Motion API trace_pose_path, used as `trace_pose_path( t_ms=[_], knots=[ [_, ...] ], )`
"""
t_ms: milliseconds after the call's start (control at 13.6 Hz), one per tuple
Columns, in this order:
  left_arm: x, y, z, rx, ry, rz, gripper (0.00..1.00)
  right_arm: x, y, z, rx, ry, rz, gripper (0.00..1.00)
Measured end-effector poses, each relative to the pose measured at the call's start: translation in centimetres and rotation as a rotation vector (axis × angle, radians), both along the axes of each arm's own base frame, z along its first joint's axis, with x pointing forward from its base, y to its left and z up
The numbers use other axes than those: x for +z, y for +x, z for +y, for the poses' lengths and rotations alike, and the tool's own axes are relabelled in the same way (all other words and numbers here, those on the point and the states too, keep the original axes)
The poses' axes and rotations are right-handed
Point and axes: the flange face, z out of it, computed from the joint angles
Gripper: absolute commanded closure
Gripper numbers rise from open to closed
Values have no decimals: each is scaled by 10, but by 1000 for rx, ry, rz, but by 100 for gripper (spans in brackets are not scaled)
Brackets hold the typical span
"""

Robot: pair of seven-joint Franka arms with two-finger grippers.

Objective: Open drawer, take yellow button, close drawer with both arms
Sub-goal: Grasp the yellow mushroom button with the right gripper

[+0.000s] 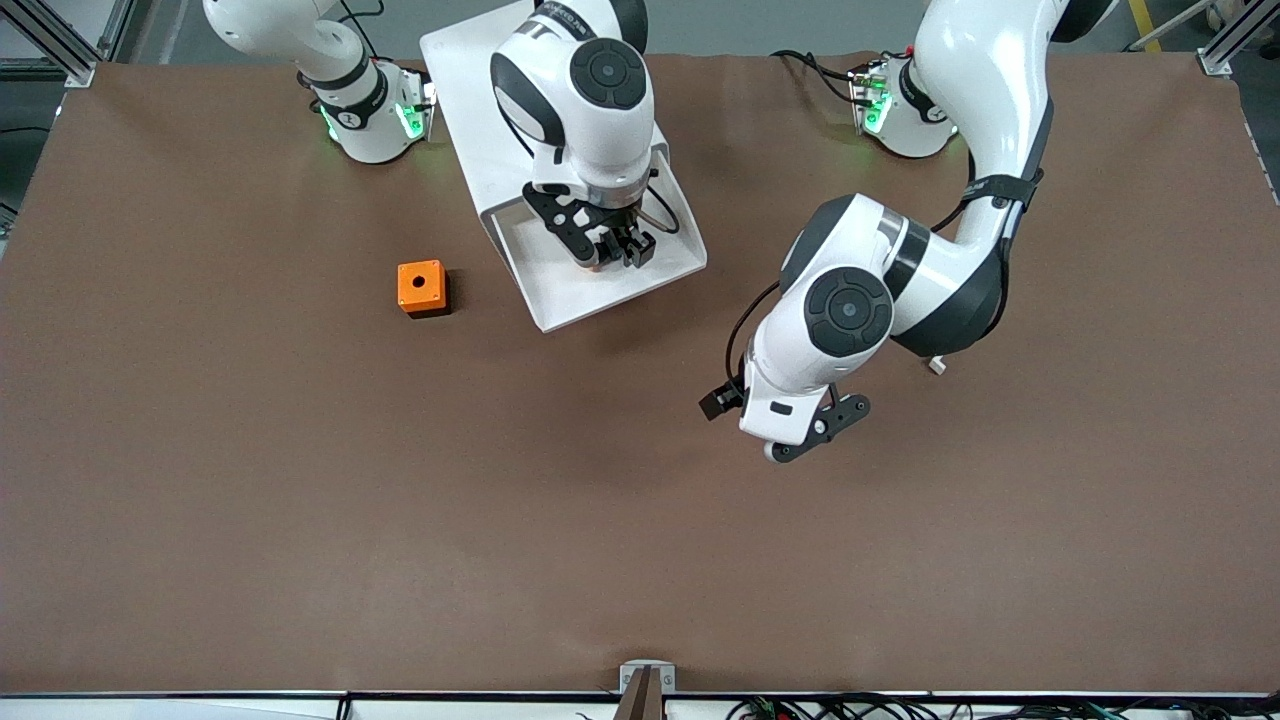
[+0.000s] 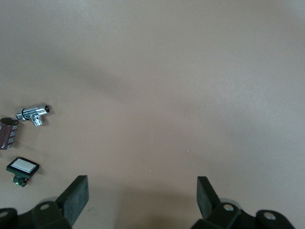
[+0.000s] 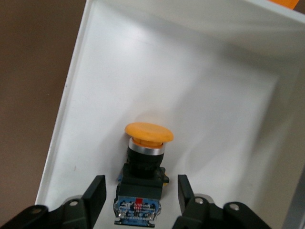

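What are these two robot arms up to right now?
The drawer is pulled open, and the right pincer is down inside it with a finger on each side of the button, which lies on the drawer floor. It does not look pinched yet. The left pincer hangs open over bare table and waits. An orange box sits on the table beside the drawer.

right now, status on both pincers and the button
Right pincer in open drawer, fingers astride button. Left pincer open, waiting over bare table. Nothing blocking.
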Motion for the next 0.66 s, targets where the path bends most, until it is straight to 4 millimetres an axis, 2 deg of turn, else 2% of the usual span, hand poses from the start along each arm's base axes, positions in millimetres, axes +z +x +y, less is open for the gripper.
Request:
trace_pose_path(
  t_ms=[74,148,517,664],
  knots=[
    [0,0,0,0,0,0,0,0,-2,1,3,-4,3,69],
    [0,0,0,0,0,1,0,-1,-4,2,7,-5,5,99],
    [-2,0,1,-3,10,-1,0,0,-10,1,12,-39,33,100],
    [-2,0,1,-3,10,-1,0,10,-5,-3,12,-51,42,100]
  ],
)
